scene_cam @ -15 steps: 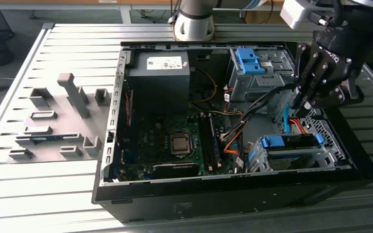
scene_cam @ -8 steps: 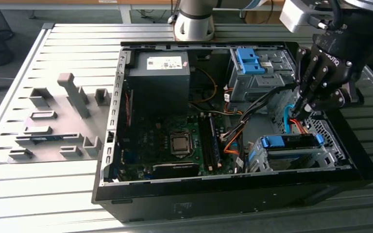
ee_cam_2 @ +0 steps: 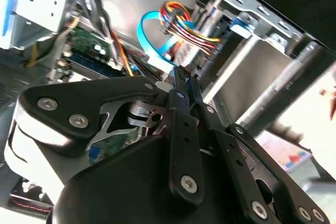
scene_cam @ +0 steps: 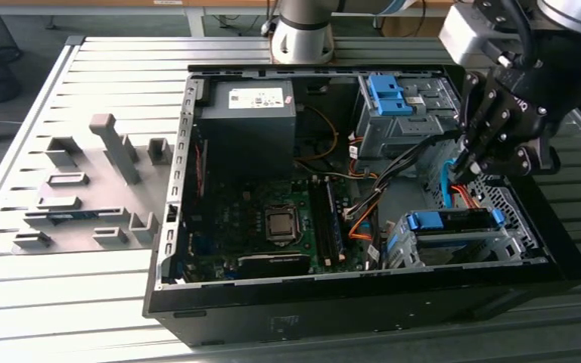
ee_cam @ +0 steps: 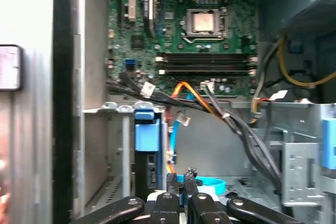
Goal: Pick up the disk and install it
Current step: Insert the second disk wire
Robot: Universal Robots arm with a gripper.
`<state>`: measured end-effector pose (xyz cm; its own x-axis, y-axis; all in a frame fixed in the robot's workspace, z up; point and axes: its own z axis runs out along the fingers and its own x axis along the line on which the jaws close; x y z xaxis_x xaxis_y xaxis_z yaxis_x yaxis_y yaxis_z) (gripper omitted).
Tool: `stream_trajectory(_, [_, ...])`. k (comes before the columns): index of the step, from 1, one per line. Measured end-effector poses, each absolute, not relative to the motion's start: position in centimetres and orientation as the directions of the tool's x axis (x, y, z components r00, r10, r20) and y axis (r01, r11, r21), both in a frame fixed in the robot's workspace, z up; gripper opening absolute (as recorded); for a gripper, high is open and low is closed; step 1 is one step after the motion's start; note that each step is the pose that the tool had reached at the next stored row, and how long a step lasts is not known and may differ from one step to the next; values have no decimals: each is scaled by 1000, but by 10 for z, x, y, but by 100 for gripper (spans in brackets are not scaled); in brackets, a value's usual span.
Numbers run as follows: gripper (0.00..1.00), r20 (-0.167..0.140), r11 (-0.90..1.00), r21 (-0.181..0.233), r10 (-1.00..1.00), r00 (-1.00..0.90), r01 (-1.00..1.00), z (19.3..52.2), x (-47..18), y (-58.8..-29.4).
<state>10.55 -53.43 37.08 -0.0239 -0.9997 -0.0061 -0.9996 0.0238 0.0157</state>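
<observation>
In the second wrist view the black end effector [ee_cam_2: 184, 80] sits closest to the lens, its two thin fingers [ee_cam_2: 180, 90] pressed together with nothing between them. Just past their tips hang a looped light-blue cable [ee_cam_2: 149, 35] and a bundle of coloured wires [ee_cam_2: 184, 22].

In the exterior view the end effector [scene_cam: 492, 155] hangs inside the open computer case [scene_cam: 371, 302], on the exterior view's right, just above the blue cable [scene_cam: 442, 178]. The case lies on its side on a slatted metal surface [scene_cam: 88, 60]. Inside it are the green motherboard [scene_cam: 260, 219] and a dark power supply box [scene_cam: 245, 113].

The disk [scene_cam: 452, 227] sits in the metal drive cage [scene_cam: 462, 249] at the near right corner of the case, its blue rail [scene_cam: 450, 220] facing up, near and below the end effector. In the first wrist view the blue rail [ee_cam: 147, 129] stands in the cage slot beside the closed fingers [ee_cam: 189, 179]. A second blue bracket [scene_cam: 386, 94] sits in the cage at the far end.

A grey fixture [scene_cam: 99, 189] stands on the surface to the exterior view's left, well apart from the case.
</observation>
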Motion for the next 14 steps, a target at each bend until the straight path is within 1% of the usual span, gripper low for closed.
stream_trajectory(2, [16,-33,23,16,-999,-24,-1000,370,106,-538])
stream_trajectory(3, [16,-38,23,16,-999,-24,-1000,369,105,-540])
stream_trajectory(14, [16,-44,23,13,-999,-24,-1000,354,105,-556])
